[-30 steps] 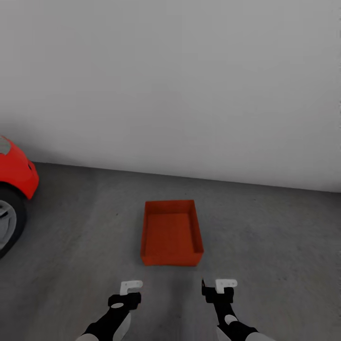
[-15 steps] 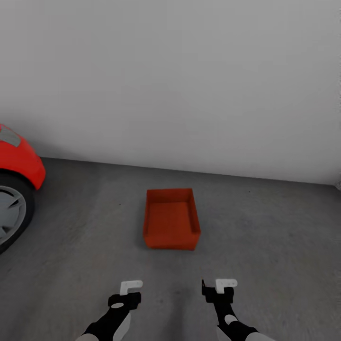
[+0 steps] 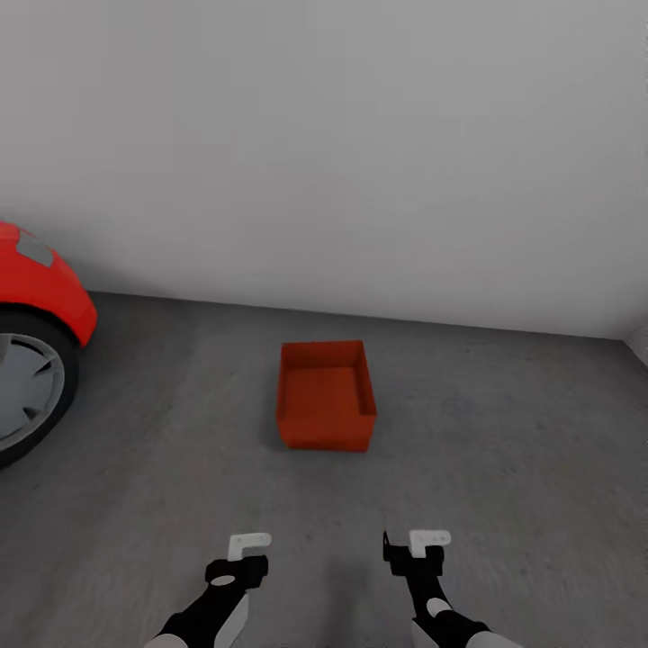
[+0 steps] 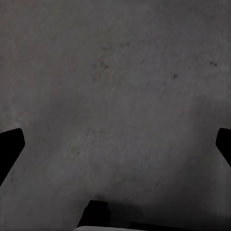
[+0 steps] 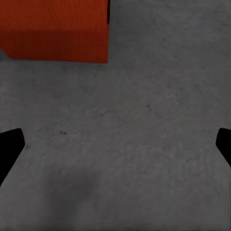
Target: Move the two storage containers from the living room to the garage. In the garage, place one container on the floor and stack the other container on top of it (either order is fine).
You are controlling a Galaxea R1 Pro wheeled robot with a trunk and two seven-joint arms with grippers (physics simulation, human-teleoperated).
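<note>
Sitting alone on the dark grey floor (image 3: 504,468) of the garage, one orange-red storage container (image 3: 326,396) rests upright and open-topped, near the white wall (image 3: 342,153) and well apart from the red car (image 3: 40,288) at the left. The left claw (image 3: 249,544) and the right claw (image 3: 428,540) hang low in front of it (both spread wide, holding nothing), neither touching the bin.

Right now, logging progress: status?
Both jaws open, empty. One storage container on garage floor, nothing stacked on it. Red car left, clear of it.
</note>
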